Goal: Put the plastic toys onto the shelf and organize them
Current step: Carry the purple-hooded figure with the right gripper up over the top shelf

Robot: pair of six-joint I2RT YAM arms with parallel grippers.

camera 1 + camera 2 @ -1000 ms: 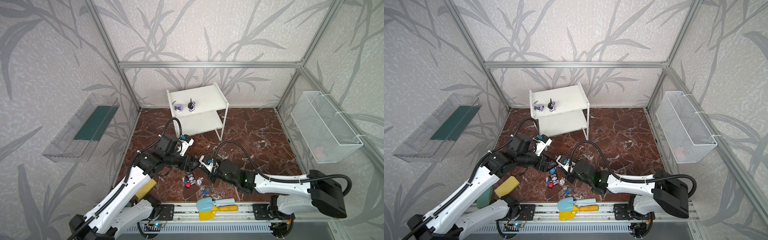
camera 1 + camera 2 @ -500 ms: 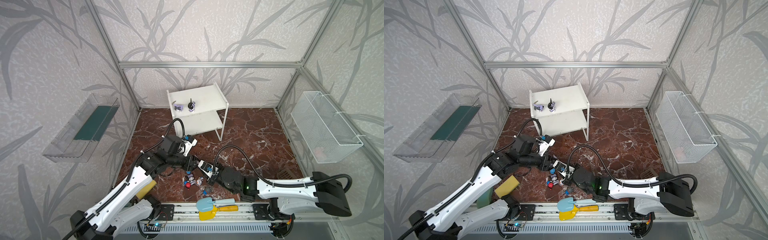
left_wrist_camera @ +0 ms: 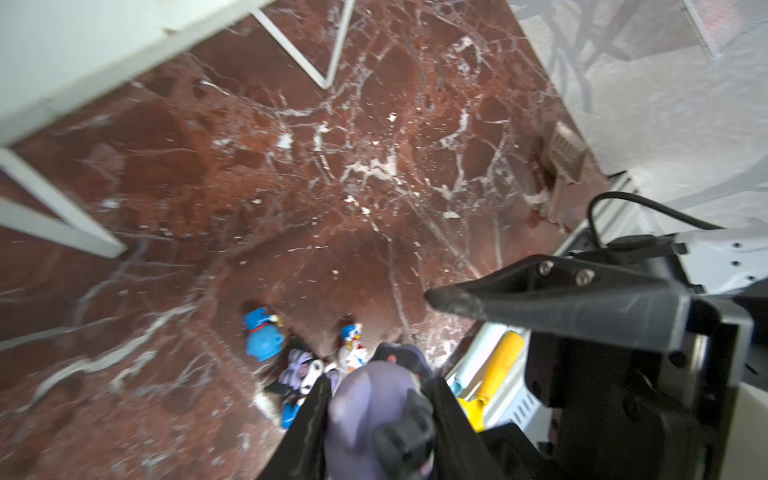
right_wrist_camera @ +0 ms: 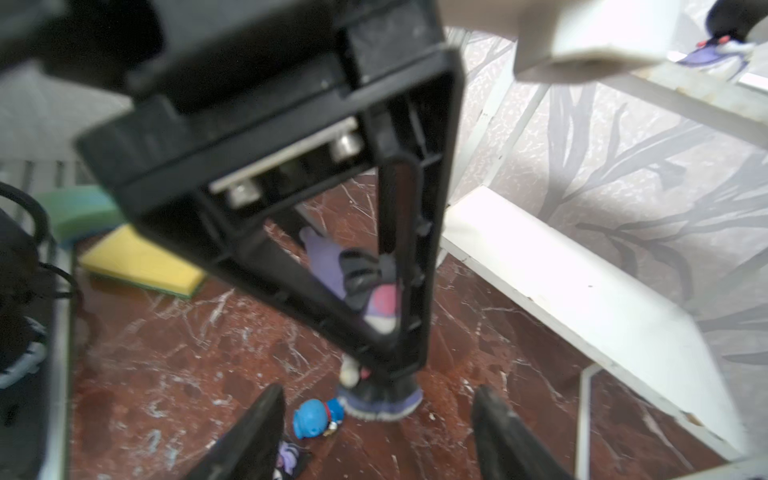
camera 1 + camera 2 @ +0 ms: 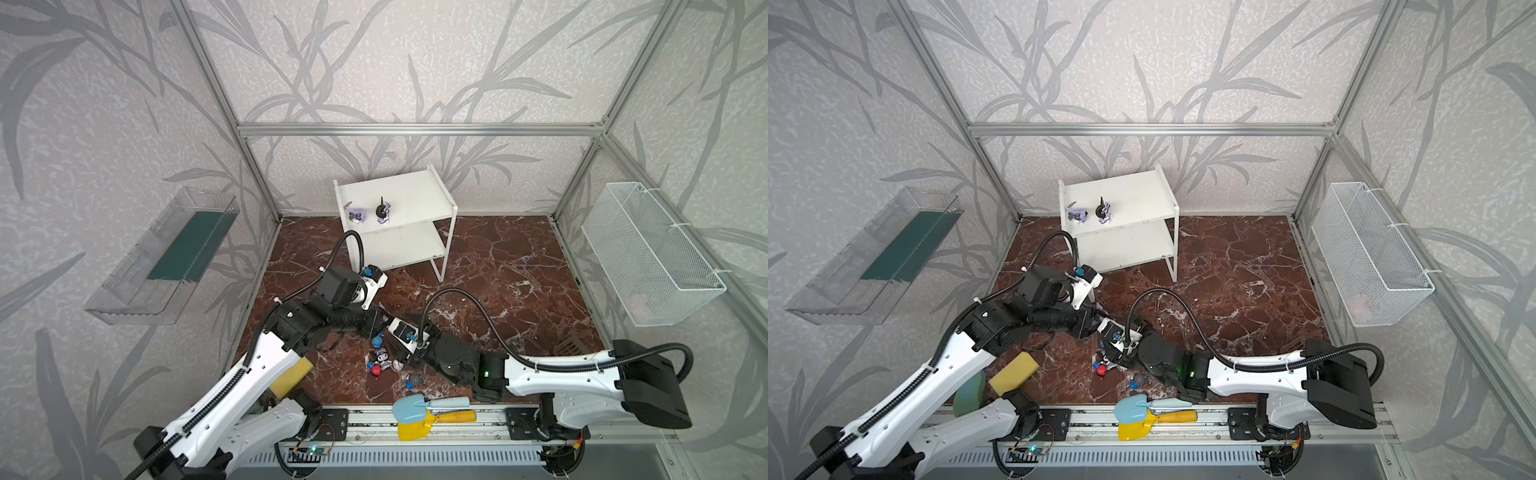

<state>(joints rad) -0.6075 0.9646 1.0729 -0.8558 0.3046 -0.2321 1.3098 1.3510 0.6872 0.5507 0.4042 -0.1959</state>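
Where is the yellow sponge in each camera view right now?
Both top views: yellow sponge at the front left of the floor.
Left wrist: not in it.
Right wrist: on the floor beside a green pad.
Shared landmark: the white shelf, in all four.

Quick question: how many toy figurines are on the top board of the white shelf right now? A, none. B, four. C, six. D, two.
D: both top views show just a pale purple figurine and a black-and-purple figurine side by side near the front edge of the top board of the shelf.
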